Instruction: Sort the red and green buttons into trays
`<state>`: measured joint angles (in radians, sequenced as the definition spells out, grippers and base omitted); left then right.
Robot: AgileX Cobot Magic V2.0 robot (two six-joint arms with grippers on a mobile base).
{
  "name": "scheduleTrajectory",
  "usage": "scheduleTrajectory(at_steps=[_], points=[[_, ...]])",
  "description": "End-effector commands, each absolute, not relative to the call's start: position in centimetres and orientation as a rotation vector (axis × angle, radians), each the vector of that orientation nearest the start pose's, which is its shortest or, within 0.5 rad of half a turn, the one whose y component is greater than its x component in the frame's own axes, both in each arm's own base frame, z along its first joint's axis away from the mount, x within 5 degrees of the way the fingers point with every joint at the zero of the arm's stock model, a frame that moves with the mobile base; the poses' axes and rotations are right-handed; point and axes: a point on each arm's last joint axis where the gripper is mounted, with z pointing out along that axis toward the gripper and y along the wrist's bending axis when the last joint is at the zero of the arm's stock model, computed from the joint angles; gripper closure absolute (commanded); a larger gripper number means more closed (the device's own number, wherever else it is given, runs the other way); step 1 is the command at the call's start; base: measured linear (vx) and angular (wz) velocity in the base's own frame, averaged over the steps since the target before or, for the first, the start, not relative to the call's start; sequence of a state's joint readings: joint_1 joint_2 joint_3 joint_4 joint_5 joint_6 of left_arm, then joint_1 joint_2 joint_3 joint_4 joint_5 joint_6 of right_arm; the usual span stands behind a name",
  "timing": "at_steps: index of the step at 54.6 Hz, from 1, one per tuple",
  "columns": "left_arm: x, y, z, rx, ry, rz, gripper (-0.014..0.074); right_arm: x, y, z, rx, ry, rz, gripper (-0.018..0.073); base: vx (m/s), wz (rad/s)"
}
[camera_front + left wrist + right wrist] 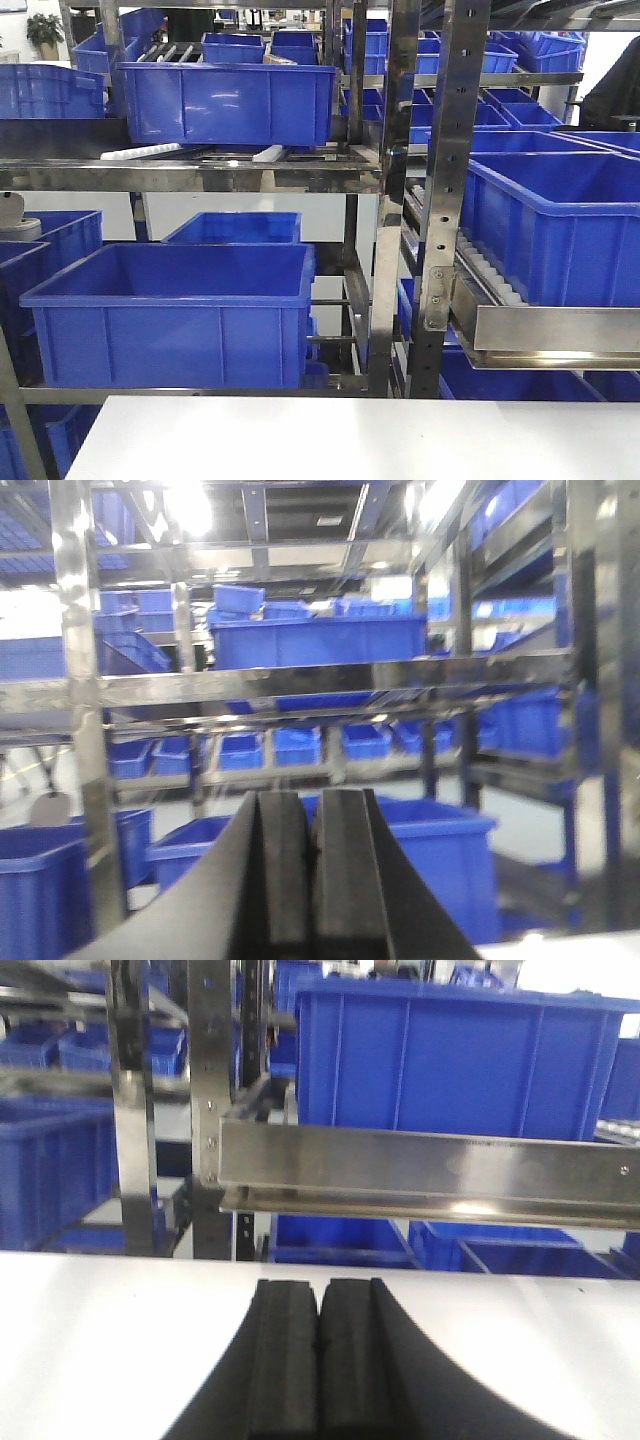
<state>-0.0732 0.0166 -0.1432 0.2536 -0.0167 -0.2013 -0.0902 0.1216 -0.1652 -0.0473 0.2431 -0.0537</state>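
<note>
Where the buttons and trays lie cannot be told from any view. The left gripper [310, 815] is pressed shut on nothing, pointing at steel shelves [300, 685] of blue bins [320, 640]. The right gripper [320, 1300], likewise closed and empty, hangs over the white desk [90, 1330]. The front view shows a large bin [170, 310] just behind the desk's far edge.

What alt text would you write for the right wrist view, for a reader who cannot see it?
The right gripper, shut and empty, hangs over a white table. Ahead stands a steel rack whose shelf carries a large blue bin, with more blue bins blurred behind.
</note>
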Motion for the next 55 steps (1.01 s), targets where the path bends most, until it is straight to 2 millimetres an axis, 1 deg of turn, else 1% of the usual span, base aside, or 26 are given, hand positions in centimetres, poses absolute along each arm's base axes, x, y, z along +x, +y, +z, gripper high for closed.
scheduleTrajectory(at_steps=[1, 5, 9, 18, 22, 26, 32, 39, 46, 52, 55], points=[[5.2, -0.3, 28.3, 0.103, 1.368, 0.01, 0.0518, 6.4, -0.7, 27.4, -0.018, 1.628, -0.182, 0.056, 0.0, 0.0], [6.3, -0.4, 28.5, 0.101, 1.443, 0.012, 0.0478, 6.9, -0.8, 28.6, -0.01, 1.666, -0.175, 0.0552, 0.0, 0.0], [7.5, -0.5, 28.5, 0.093, 1.502, -0.002, 0.043, 7.6, -0.9, 28.9, 0.003, 1.722, -0.163, 0.0531, 0.0, 0.0], [9.9, -0.7, 27.4, 0.108, 1.636, -0.005, 0.0283, 8.9, -1.0, 27.9, 0.093, 1.854, -0.089, 0.0438, 0.0, 0.0], [10.8, -0.8, 26.8, 0.113, 1.689, -0.006, 0.0239, 9.4, -1.1, 27.5, 0.1, 1.892, -0.085, 0.0381, 0.0, 0.0], [11.5, -0.8, 26.3, 0.118, 1.732, -0.008, 0.0217, 9.8, -1.1, 27.2, 0.098, 1.919, -0.086, 0.0307, 0.0, 0.0], [12.4, -0.9, 25.5, 0.096, 1.802, -0.029, 0.0213, 10.2, -1.1, 26.9, 0.099, 1.947, -0.085, 0.0198, 0.0, 0.0], [13.3, -1.0, 24.6, 0.103, 1.868, -0.028, 0.0209, 10.6, -1.2, 26.7, 0.1, 1.97, -0.085, 0.0111, 0.0, 0.0], [14.2, -1.5, 23.9, 0.137, 1.911, -0.054, 0.0162, 10.7, -1.2, 26.6, 0.1, 1.975, -0.084, 0.0092, 0.0, 0.0], [14.7, -2.9, 23.5, 0.22, 1.912, -0.118, 0.0108, 10.7, -1.2, 26.6, 0.1, 1.975, -0.084, 0.0092, 0.0, 0.0], [15.0, -3.6, 23.0, 0.262, 1.942, -0.145, 0.0083, 10.7, -1.2, 26.6, 0.1, 1.974, -0.084, 0.0092, 0.0, 0.0]])
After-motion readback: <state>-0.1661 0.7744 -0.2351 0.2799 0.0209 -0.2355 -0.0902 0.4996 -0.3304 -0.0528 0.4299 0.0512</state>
